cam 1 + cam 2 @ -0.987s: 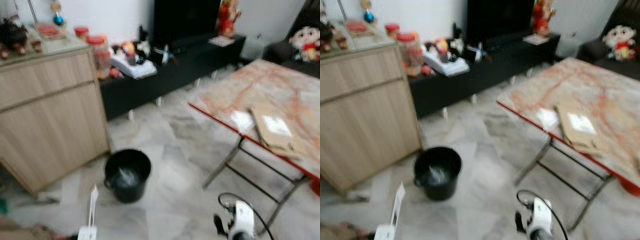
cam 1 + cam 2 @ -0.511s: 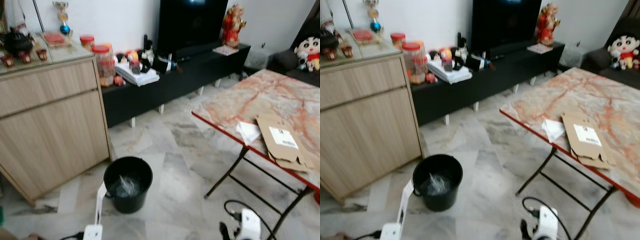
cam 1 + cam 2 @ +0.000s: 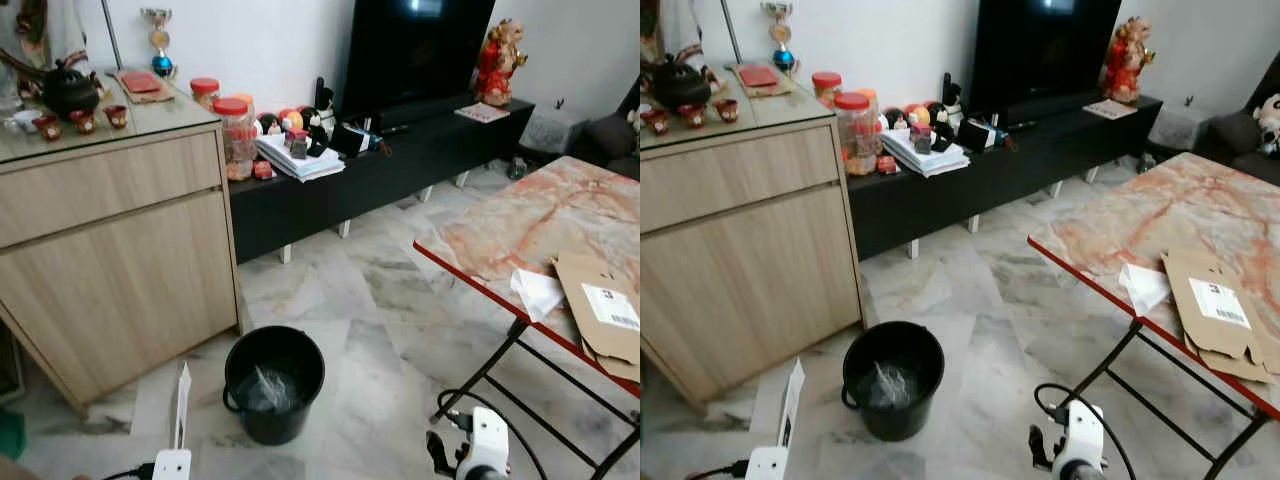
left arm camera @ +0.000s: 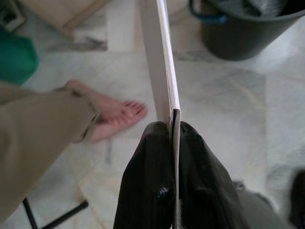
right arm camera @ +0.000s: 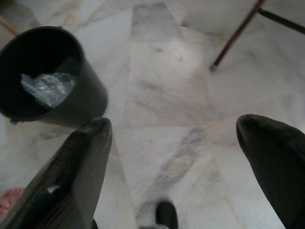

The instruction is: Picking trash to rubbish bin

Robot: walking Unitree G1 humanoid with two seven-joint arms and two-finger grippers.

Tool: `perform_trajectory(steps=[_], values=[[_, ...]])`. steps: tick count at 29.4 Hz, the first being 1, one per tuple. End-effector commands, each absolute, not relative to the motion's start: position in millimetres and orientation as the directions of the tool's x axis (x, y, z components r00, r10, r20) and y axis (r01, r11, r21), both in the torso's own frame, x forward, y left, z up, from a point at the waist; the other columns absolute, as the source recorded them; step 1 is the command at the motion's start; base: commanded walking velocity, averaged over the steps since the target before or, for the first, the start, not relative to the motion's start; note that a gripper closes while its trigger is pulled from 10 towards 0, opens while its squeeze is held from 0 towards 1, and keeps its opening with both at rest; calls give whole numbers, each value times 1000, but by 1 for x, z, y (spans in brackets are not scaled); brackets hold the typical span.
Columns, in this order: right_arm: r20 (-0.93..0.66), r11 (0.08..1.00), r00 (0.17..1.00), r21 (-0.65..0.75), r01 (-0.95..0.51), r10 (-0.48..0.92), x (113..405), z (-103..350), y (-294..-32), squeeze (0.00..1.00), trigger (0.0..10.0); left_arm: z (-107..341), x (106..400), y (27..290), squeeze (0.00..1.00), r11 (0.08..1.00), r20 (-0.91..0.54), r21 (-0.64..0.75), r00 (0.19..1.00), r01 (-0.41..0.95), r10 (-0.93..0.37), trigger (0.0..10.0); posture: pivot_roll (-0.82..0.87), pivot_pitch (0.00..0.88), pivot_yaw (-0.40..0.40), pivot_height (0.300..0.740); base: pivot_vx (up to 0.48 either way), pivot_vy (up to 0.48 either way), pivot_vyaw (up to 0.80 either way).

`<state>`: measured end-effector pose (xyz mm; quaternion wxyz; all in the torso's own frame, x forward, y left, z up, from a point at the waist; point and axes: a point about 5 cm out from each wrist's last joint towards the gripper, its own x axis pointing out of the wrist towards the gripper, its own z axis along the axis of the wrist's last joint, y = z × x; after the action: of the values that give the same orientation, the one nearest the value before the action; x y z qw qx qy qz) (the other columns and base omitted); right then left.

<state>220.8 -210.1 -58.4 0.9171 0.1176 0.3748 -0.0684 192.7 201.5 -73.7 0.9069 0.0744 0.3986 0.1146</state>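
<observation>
My left gripper (image 4: 172, 125) has its fingers (image 4: 147, 176) clenched on a thin, flat white card (image 4: 162, 62), edge-on, upright, beside the black bin (image 3: 273, 380). My right gripper (image 5: 176, 143) fingers are spread wide above the marble floor (image 5: 162, 95).

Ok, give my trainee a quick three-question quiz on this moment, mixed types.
1. True or false: the left pincer is shut on a flat white card.
2. Multiple choice: where is the black bin? A) on the marble table B) on the floor by the wooden cabinet C) on the TV bench
3. Fill the blank: the right pincer is ____ and holds nothing.

Key: 1 true; 2 B; 3 open. The card stands edge-on between the left fingers, to the robot's left of the bin. The bin already holds some clear crumpled plastic. A flattened carton and a white paper lie on the table.
</observation>
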Motion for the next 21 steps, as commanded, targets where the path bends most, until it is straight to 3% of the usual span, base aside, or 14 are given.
perform_trajectory(steps=[1, 21], values=[[-692, 959, 719, 153, 237, -67, 221, -56, -221, 0, 10000, -75, 193, 193, 0, 968, -710, 217, 660, -126, 245, 10000, -22, 27, -70, 740, 281, 0, 0], [-682, 962, 729, 155, 226, -62, 223, -54, -223, 0, 10000, -72, 198, 194, 0, 967, -691, 225, 681, -117, 243, 10000, -19, 0, -69, 740, 293, 0, 0]])
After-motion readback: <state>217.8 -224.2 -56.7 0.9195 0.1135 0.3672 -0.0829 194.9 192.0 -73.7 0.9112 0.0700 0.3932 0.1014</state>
